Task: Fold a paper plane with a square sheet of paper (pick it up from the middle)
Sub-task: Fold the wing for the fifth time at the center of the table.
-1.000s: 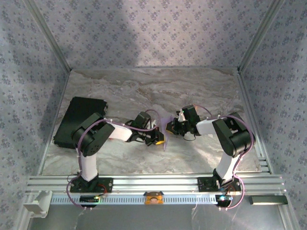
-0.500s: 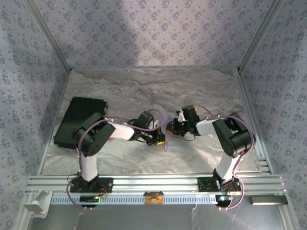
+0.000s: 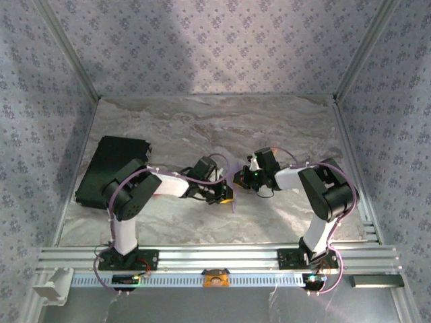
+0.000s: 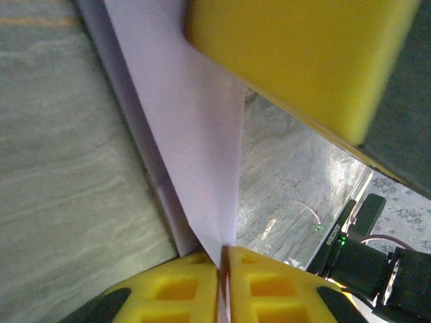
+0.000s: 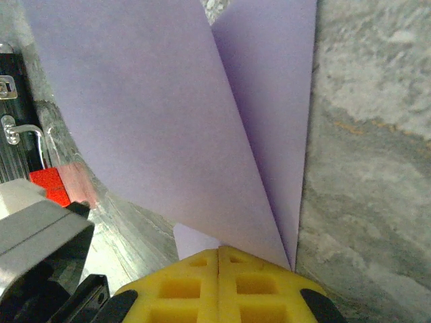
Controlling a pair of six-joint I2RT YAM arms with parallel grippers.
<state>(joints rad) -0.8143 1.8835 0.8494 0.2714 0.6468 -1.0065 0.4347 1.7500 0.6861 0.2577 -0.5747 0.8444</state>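
Note:
The square sheet of paper is now a folded, pale lavender paper plane (image 3: 234, 196), held upright between the two grippers at the table's middle. My left gripper (image 3: 225, 192) comes in from the left. In its wrist view the yellow pads (image 4: 168, 289) stand almost together, with a pointed end of the paper (image 4: 195, 134) running into the thin slit at the left gripper (image 4: 223, 261). My right gripper (image 3: 242, 180) comes in from the right. Its jaws are pressed shut at the right gripper (image 5: 219, 254) on the paper's layered folds (image 5: 182, 121). One yellow finger of the right gripper (image 4: 303, 60) looms close in the left wrist view.
A black rectangular case (image 3: 111, 168) lies at the left of the marble table (image 3: 283, 128). Patterned walls close in three sides. An aluminium rail (image 3: 215, 257) with the arm bases runs along the near edge. A small red part (image 5: 50, 185) shows on the left arm.
Both arms have hardly moved. The left gripper has edged slightly to the right, toward the right gripper, with the paper still between them.

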